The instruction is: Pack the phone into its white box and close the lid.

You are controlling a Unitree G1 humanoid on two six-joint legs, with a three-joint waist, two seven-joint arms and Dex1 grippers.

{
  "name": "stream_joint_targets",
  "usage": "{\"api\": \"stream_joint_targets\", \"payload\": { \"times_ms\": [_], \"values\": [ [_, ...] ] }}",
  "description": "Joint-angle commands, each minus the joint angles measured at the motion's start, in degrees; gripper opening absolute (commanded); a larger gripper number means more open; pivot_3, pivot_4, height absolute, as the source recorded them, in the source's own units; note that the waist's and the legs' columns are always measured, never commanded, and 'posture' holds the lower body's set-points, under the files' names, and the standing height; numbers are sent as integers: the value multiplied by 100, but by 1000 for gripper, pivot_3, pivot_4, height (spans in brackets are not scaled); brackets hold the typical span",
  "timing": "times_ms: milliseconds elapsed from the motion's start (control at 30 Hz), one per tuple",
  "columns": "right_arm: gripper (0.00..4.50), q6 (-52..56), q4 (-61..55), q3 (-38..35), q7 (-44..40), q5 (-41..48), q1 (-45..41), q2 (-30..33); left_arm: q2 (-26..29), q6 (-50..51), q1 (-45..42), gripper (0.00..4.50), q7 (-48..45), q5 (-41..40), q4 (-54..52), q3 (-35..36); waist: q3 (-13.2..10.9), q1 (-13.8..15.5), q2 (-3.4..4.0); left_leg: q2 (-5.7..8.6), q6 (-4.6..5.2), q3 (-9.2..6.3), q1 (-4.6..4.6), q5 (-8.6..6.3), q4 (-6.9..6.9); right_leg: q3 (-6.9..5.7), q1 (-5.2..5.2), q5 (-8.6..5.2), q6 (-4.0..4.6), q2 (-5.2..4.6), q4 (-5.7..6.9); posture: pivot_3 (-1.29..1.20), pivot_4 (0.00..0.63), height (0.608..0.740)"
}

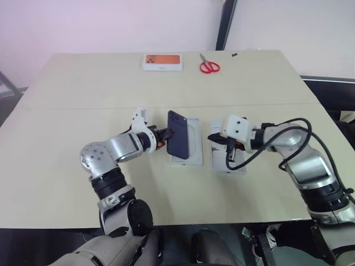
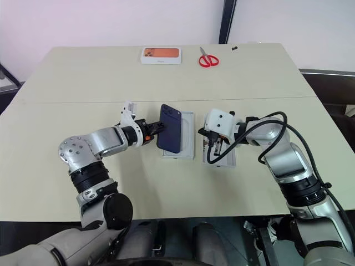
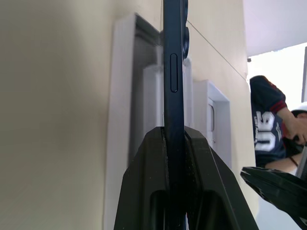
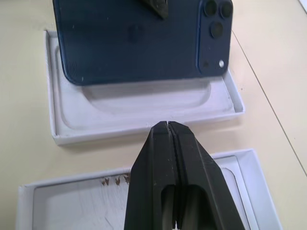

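On the beige table (image 2: pixel 166 194), the left gripper (image 2: pixel 157 132) clamps a slim dark navy-blue phone (image 2: pixel 169 128), held on edge over a shallow white rectangular box (image 2: pixel 187 137). Just beside it lies a second white tray (image 2: pixel 226 159), with the right gripper (image 2: pixel 213 145) over it, its 2 black fingers pressed together. At the far edge sit red-handled scissors (image 2: pixel 208 58) and a flat white box with an orange top (image 2: pixel 161 55).

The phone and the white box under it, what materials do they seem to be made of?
The phone, clamped on edge by the left gripper: probably glass or smooth coated metal, matte navy; its back shows a soft sheen and raised lens rings. The white box below: likely cardboard with a moulded white insert, matte; thin folded walls and a rounded recess. The exact material cannot be confirmed.
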State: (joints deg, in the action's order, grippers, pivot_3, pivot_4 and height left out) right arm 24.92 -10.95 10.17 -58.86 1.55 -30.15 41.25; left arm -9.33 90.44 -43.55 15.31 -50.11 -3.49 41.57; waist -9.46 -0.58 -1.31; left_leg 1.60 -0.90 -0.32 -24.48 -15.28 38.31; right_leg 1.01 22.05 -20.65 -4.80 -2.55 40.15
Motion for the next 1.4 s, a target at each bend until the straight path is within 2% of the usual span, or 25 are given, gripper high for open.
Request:
{"api": "stream_joint_targets", "payload": {
  "times_ms": [33,700,900,1000,1133,1200,1400],
  "values": [
    [0,-132,-46,-121,25,89,-92,61,-464,-191,-11,29,-32,-119,-85,-47,0,0,0,0,0,0,0,0,0,0,-1,0,0,0,0,0,150,740],
    [0,-187,-36,-34,113,33,-50,21,-499,188,43,29,-306,-197,87,-357,0,1,0,0,0,0,1,0,1,0,-1,0,0,0,0,0,150,740],
    [0,-196,-38,-14,119,23,-58,16,-215,206,104,2746,-504,-352,-20,-566,0,2,0,0,0,0,1,0,1,0,-2,0,0,0,0,0,150,740],
    [0,-209,-29,-6,112,29,-62,15,146,206,162,4325,-661,-547,-101,-808,0,-3,0,0,0,0,1,0,1,0,-2,0,0,0,0,0,150,740],
    [0,-224,-14,27,118,26,-78,-13,947,206,247,4325,-965,-885,-234,-1294,0,-20,0,0,-1,0,2,0,0,0,0,0,0,0,1,0,150,740],
    [0,-242,-1,41,116,28,-84,-24,1662,206,211,4325,-1284,-975,-398,-1706,0,-37,1,-1,-1,0,3,1,-2,1,2,0,0,1,2,0,150,740],
    [0,-275,46,72,124,19,-115,-51,2999,-140,-27,4325,-2118,-642,-539,-2246,2,-2,3,0,-2,-2,4,1,1,0,-2,0,0,0,-1,0,150,740]
  ]
}}
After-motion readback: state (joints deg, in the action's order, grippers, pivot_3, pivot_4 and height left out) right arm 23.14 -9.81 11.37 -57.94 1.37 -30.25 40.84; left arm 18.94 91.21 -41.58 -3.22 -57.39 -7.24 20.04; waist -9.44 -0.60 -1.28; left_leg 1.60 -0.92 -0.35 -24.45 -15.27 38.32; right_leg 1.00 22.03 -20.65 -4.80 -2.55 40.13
